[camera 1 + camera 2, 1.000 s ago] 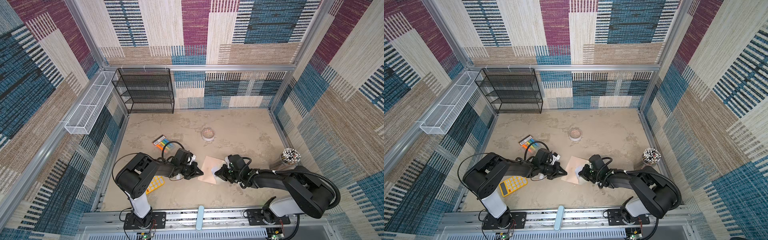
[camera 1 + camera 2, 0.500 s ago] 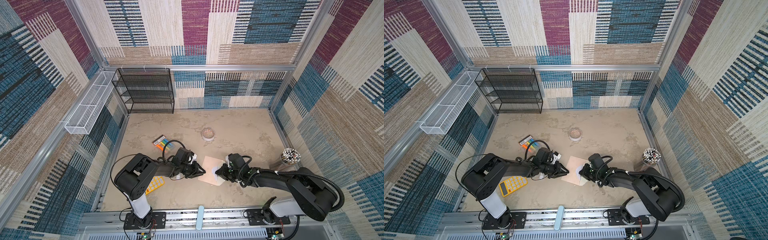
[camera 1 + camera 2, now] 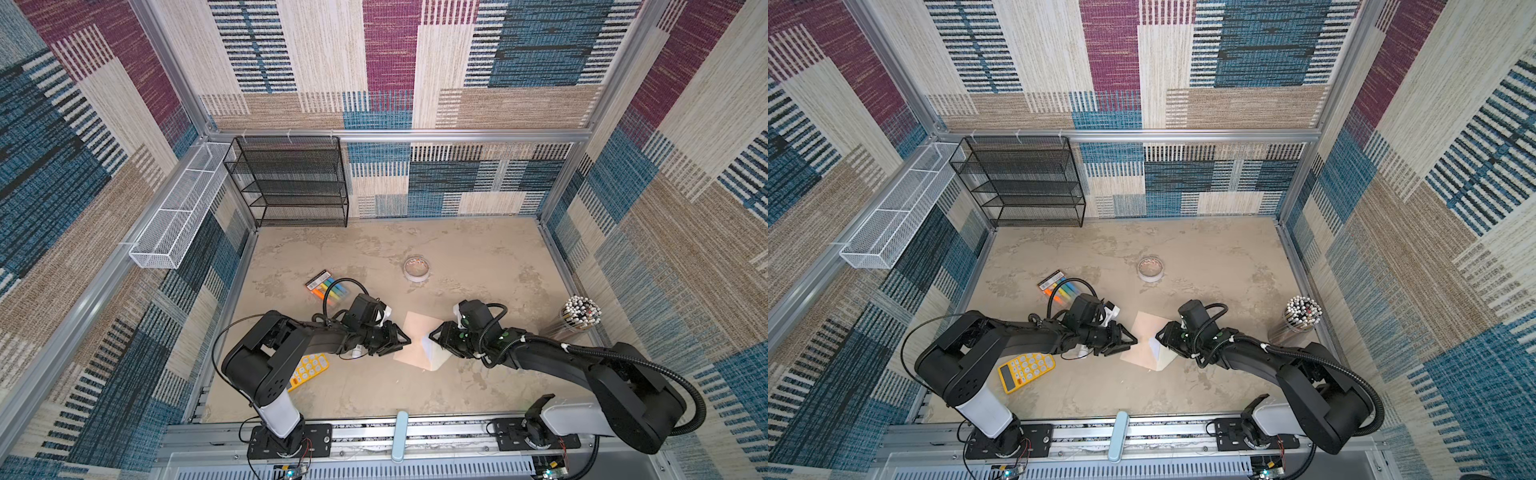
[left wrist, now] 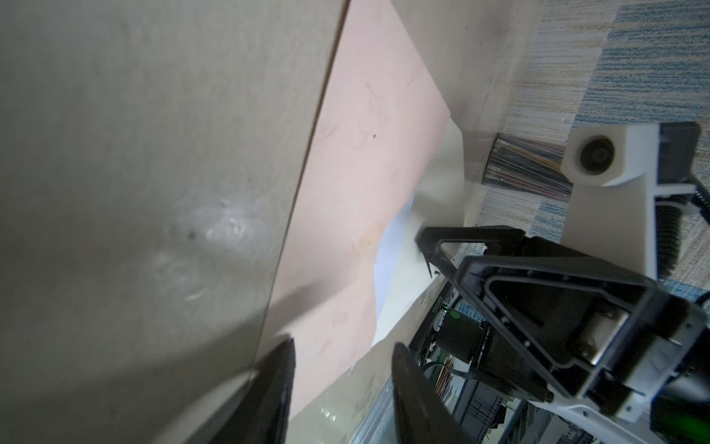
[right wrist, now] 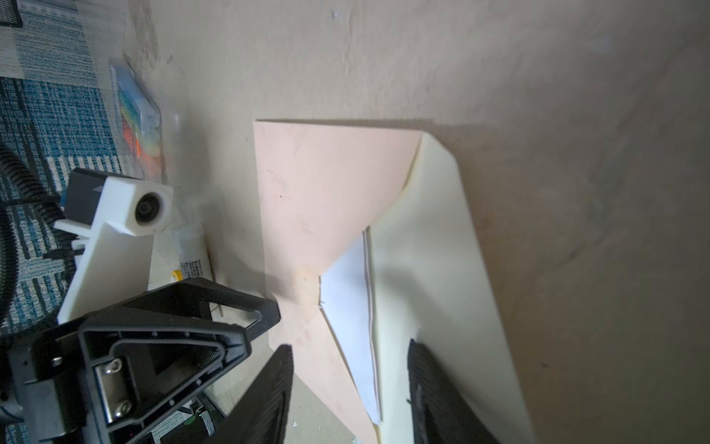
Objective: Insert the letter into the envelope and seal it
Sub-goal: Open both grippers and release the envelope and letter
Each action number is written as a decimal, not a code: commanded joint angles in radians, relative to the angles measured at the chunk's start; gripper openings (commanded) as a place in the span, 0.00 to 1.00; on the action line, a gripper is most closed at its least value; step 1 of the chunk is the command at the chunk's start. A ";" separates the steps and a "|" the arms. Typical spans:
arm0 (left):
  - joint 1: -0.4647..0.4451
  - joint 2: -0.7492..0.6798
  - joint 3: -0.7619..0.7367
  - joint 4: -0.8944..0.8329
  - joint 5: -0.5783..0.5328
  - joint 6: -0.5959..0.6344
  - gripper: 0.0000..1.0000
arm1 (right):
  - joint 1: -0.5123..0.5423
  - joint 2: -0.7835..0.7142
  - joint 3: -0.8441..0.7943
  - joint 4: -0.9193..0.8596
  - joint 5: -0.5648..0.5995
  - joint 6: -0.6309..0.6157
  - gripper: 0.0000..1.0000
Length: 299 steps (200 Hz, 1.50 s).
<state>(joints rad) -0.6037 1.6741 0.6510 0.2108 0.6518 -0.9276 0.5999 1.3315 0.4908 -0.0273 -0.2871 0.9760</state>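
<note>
The peach envelope (image 3: pixel 415 336) (image 3: pixel 1143 334) lies flat on the table between my two grippers. Its cream flap (image 5: pixel 430 250) is folded open on the side toward my right gripper. The white letter (image 5: pixel 347 300) (image 4: pixel 386 265) sits inside, with a strip showing at the mouth. My left gripper (image 3: pixel 402 343) (image 4: pixel 343 346) is open at the envelope's closed edge, fingers on either side of that edge. At the mouth my right gripper (image 3: pixel 432 334) (image 5: pixel 349 346) is open, fingers either side of the letter's strip and the flap's inner edge. Neither holds anything.
A yellow calculator (image 3: pixel 309 368) lies under the left arm, with a marker pack (image 3: pixel 326 289) behind it. A small white tube (image 5: pixel 194 250) lies by the left gripper. A round tin (image 3: pixel 417 268) sits mid-table and a cup of pencils (image 3: pixel 579 316) at the right. A black mesh shelf (image 3: pixel 291 183) stands at the back.
Both grippers were shut a second ago and have opened. The envelope with the letter inside stays in about the same place on the table.
</note>
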 commanded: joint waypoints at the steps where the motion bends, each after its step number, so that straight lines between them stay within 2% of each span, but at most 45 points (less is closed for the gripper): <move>1: 0.002 -0.041 0.002 -0.134 -0.085 0.026 0.54 | -0.008 -0.005 0.012 -0.040 0.007 -0.029 0.52; 68: 0.004 -0.141 0.040 -0.213 -0.107 0.029 0.63 | -0.009 0.052 0.091 -0.075 -0.029 -0.080 0.47; 131: 0.028 -0.178 0.047 -0.304 -0.187 0.065 0.62 | 0.006 0.101 0.158 -0.112 -0.056 -0.112 0.47; 159: 0.045 -0.123 0.052 -0.275 -0.162 0.069 0.60 | 0.028 0.153 0.172 -0.104 -0.079 -0.108 0.49; 185: 0.046 -0.061 0.045 -0.210 -0.110 0.042 0.52 | 0.045 0.193 0.178 -0.095 -0.094 -0.095 0.49; 221: 0.044 -0.058 0.014 -0.193 -0.093 0.036 0.44 | 0.064 0.217 0.180 -0.082 -0.107 -0.080 0.49; 299: 0.042 -0.066 -0.009 -0.191 -0.084 0.029 0.41 | 0.084 0.269 0.218 -0.058 -0.137 -0.063 0.48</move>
<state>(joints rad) -0.5594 1.6093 0.6495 0.0666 0.5781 -0.8909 0.6773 1.5864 0.6949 -0.0738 -0.4191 0.9020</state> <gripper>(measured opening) 0.408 0.480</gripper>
